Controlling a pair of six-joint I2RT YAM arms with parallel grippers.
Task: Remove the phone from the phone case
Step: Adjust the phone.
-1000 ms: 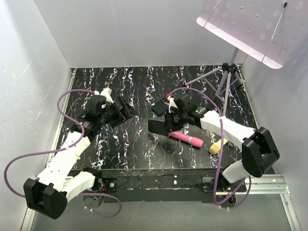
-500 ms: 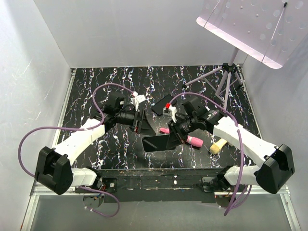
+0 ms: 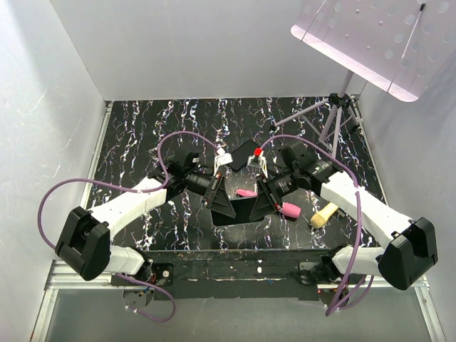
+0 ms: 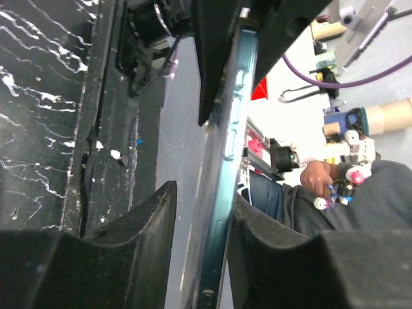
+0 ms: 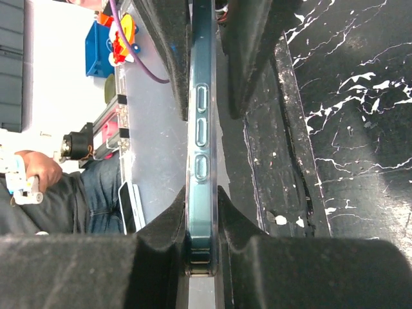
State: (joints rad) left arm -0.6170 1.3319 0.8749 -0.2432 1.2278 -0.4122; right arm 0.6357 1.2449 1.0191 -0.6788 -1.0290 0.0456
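Item inspected: phone (image 3: 239, 212), held between both arms over the near part of the table (image 3: 157, 135), close to its front edge and lifted off the surface.

Right claw (image 3: 258, 203): clamped on one end of the phone. In the right wrist view both pads press flat against the phone's two broad faces, with no gap on either side.

Left claw (image 3: 222, 203): placed at the opposite end, one finger on each side of the phone. In the left wrist view one finger (image 4: 270, 238) lies against the phone. The other finger (image 4: 148, 225) appears to stand a sliver off it. This claw is still closing and is not yet gripping.

Case (image 5: 201, 138): on the phone. Seen edge-on, a clear rim wraps the bluish-teal side, and three raised button covers run along it. No corner of the phone is visibly lifted out.

Other items on the table:
- A pink cylinder (image 3: 288, 209) lies just behind the right claw, partly hidden by it.
- A cream-coloured object (image 3: 322, 214) lies beside the right forearm.
- A second black phone (image 3: 242, 152) lies flat further back, between the two arms.
- A tripod stand (image 3: 335, 117) occupies the far right corner and carries a perforated panel (image 3: 370, 43).
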